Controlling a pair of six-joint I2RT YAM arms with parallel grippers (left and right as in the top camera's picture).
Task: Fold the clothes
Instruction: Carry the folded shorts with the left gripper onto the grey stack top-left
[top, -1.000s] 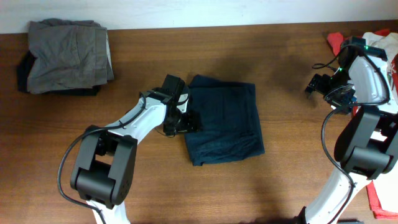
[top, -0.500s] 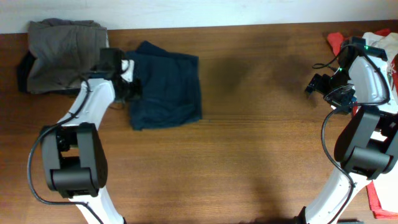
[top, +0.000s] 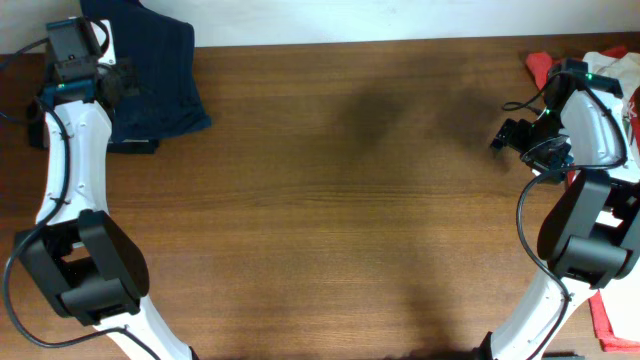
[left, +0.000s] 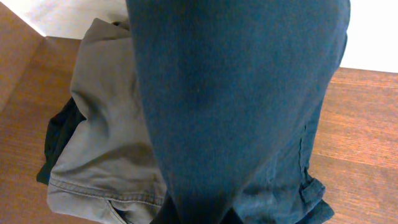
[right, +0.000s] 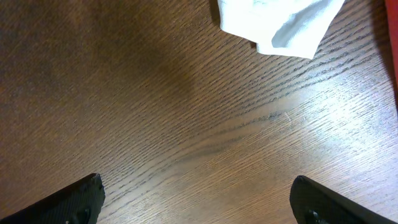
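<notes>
The folded dark navy garment (top: 155, 70) hangs in my left gripper (top: 118, 82), which is shut on its edge at the table's far left corner. In the left wrist view the navy garment (left: 236, 93) drapes down from between my dark fingers (left: 214, 218) and covers most of the folded grey-brown garment (left: 99, 143). A black piece (left: 56, 140) lies under the grey-brown one. My right gripper (top: 510, 135) hovers open over bare wood at the right, with nothing between its fingertips (right: 68, 199). A white cloth (right: 280, 22) lies just beyond it.
More clothes are heaped at the right edge: a red piece (top: 540, 65), a white piece (top: 610, 62) and another red piece (top: 605, 320) by the right arm's base. A black edge (top: 135, 146) pokes out under the navy garment. The table's back edge runs just behind the left pile.
My left arm has carried the navy garment from the table's middle to the far left corner, over the grey-brown pile, and its jaws have closed. The right arm has not moved.
</notes>
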